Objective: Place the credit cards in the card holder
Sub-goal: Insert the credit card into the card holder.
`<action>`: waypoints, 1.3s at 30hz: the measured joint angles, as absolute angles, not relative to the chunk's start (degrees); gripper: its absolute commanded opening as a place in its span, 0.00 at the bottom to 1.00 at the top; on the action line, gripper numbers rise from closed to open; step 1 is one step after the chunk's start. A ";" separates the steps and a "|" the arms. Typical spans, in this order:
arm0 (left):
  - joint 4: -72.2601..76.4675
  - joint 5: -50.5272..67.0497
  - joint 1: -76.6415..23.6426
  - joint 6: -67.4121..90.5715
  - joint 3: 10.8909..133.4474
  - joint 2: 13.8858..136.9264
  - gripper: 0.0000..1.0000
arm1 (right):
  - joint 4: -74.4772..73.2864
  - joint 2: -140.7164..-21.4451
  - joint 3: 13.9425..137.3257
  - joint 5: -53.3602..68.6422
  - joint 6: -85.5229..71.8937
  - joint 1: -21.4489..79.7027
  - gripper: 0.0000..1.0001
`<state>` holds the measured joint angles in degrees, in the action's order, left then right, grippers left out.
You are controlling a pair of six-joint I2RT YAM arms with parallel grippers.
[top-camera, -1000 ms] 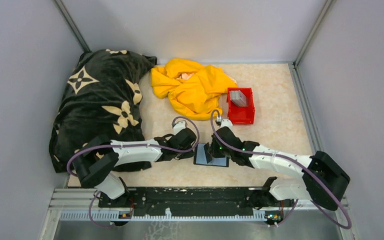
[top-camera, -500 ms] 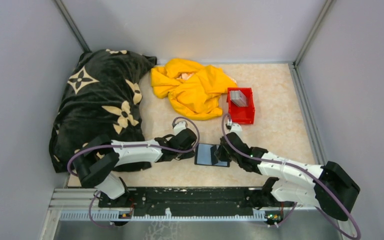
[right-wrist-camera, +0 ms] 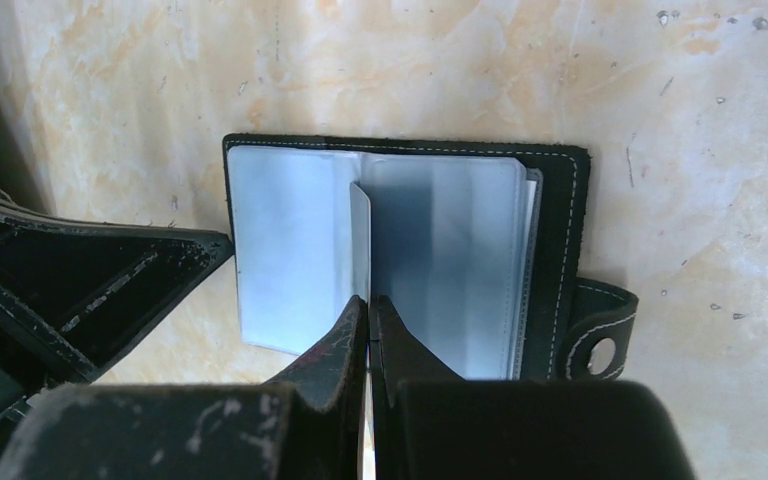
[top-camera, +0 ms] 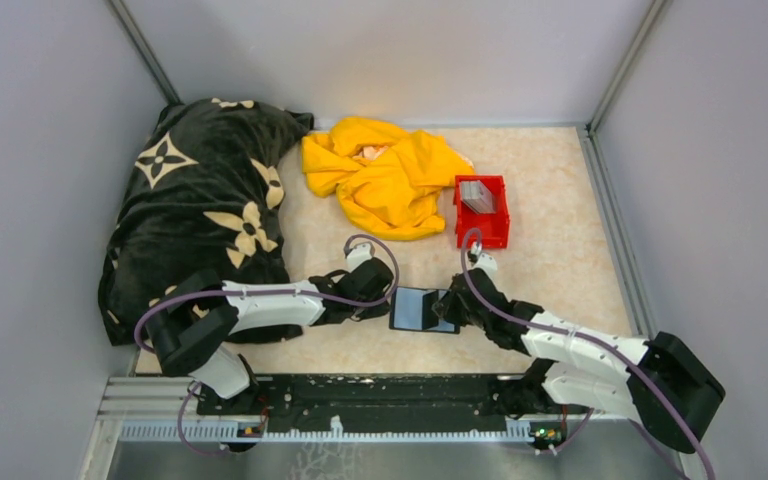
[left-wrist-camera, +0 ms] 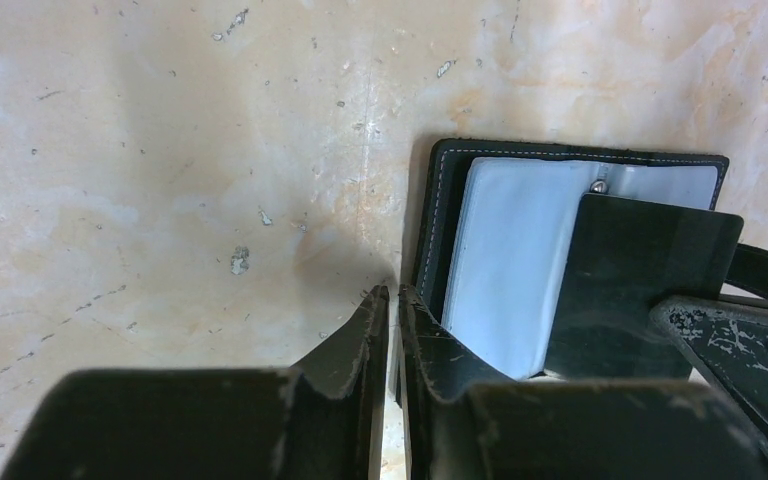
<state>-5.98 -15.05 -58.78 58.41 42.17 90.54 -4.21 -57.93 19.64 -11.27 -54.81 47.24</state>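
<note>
The black card holder [top-camera: 412, 309] lies open on the table between both grippers, its pale slotted inside up and its snap tab [right-wrist-camera: 596, 335] to one side. It shows in the left wrist view [left-wrist-camera: 500, 250] and the right wrist view [right-wrist-camera: 460, 250]. My right gripper [top-camera: 447, 305] [right-wrist-camera: 369, 300] is shut on a thin grey credit card [right-wrist-camera: 360, 230], held on edge over the holder's spine; the card looks dark in the left wrist view [left-wrist-camera: 650, 280]. My left gripper [top-camera: 385, 305] [left-wrist-camera: 393, 295] is shut on the holder's left edge. More grey credit cards [top-camera: 476, 195] lie in the red bin.
The red bin [top-camera: 484, 232] stands just beyond the right arm. A crumpled yellow cloth [top-camera: 385, 175] lies at the back centre. A black blanket with cream flowers [top-camera: 200, 200] fills the left side. Grey walls close in the table.
My right arm has shifted a little to the right and is over the holder's middle. The left arm and the holder have stayed put.
</note>
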 measured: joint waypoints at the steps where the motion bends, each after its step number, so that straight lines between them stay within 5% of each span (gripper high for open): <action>1: -5.98 -15.05 -58.78 58.43 42.17 90.54 0.16 | -3.75 -57.78 19.14 -10.98 -55.22 46.92 0.00; 39: -5.13 -15.46 -59.20 58.46 41.82 90.98 0.16 | 5.21 -61.23 14.22 -10.90 -60.20 45.30 0.00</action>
